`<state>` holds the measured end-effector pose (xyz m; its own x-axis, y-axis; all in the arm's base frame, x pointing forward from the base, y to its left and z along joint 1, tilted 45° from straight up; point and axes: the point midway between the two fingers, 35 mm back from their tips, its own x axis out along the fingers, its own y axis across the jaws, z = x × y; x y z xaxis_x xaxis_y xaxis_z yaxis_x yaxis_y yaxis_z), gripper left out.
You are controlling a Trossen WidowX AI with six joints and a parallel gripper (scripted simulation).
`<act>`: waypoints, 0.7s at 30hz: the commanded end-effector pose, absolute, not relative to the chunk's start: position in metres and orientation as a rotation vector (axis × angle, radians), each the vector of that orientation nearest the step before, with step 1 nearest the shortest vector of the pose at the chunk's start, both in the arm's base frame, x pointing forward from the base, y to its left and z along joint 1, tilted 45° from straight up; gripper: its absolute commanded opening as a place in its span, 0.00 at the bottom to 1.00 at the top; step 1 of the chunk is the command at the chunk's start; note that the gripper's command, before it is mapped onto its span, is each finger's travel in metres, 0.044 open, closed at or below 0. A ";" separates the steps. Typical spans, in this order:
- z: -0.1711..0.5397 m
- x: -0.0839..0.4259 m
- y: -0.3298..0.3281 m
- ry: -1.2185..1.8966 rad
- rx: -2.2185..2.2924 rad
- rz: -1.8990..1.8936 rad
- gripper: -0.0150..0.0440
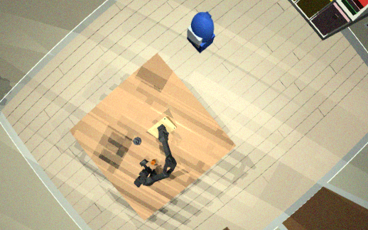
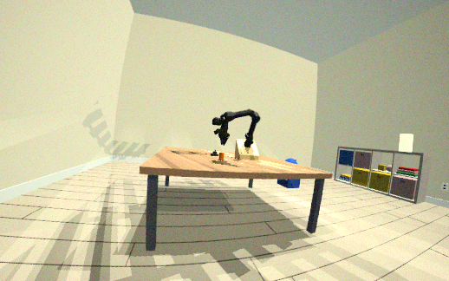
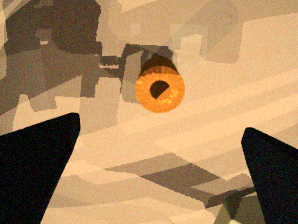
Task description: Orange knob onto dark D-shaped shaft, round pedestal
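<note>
The fit is still undone: the orange knob (image 1: pixel 153 162) (image 2: pixel 221 156) (image 3: pixel 160 90) stands upright on the wooden surface (image 1: pixel 192 117) (image 2: pixel 195 166), near the round pedestal (image 1: pixel 137 140) (image 2: pixel 214 153) but apart from it. The gripper (image 1: pixel 148 169) (image 2: pixel 223 142) (image 3: pixel 164 129) is released, its fingers spread wide above the surface with nothing between them. Grasping the knob, carrying it over, matching the flats, pressing it fully down and letting go all remain, so I judge the task to be at its early stage.

The knob is a short, bright orange cylinder. From the wrist view its top reads as a broad ring with yellowish glints and a dark hole in the middle. That hole is round along most of its edge and cut straight on one side, the flat appearing to run diagonally at the lower right. The shaft on the pedestal is too small in these views for me to say which way it faces.
</note>
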<state>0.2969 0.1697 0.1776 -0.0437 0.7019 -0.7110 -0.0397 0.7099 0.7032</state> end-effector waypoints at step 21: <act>0.142 0.295 0.206 1.472 0.514 0.717 1.00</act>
